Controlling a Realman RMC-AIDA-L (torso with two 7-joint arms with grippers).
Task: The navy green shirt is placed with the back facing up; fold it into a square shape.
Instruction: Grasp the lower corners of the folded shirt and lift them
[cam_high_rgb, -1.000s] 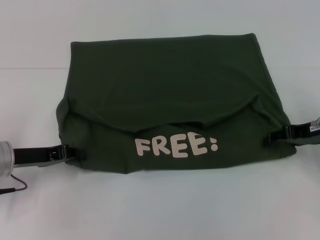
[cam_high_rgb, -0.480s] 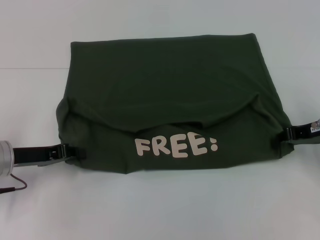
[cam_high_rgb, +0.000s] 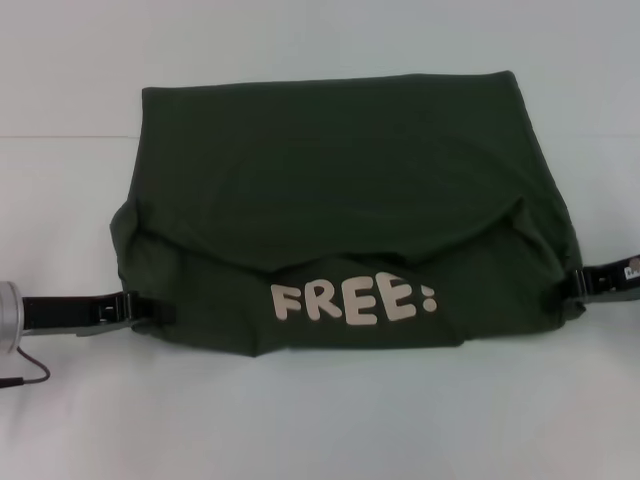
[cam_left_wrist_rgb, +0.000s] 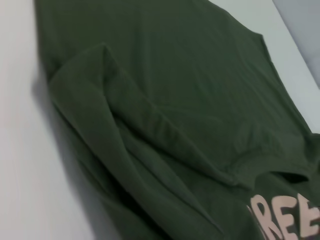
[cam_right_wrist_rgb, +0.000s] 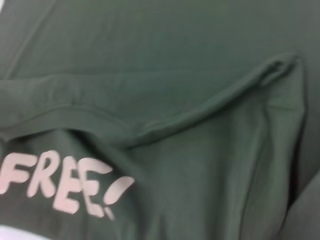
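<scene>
The navy green shirt (cam_high_rgb: 340, 200) is lain on the white table (cam_high_rgb: 320, 420), folded almost square; little is left. Left gripper (cam_high_rgb: 150, 308) and right gripper (cam_high_rgb: 578, 284) are kept at its sides, grip not told

A plain white table (cam_high_rgb: 320, 420) fills the head view from edge to edge, its surface smooth and matte. Light falls evenly across it, with a faint bluish tone toward the far side and only soft shadows. In the left wrist view a grey band (cam_left_wrist_rgb: 305, 30) lies beyond the table's edge; what it is cannot be told.
</scene>
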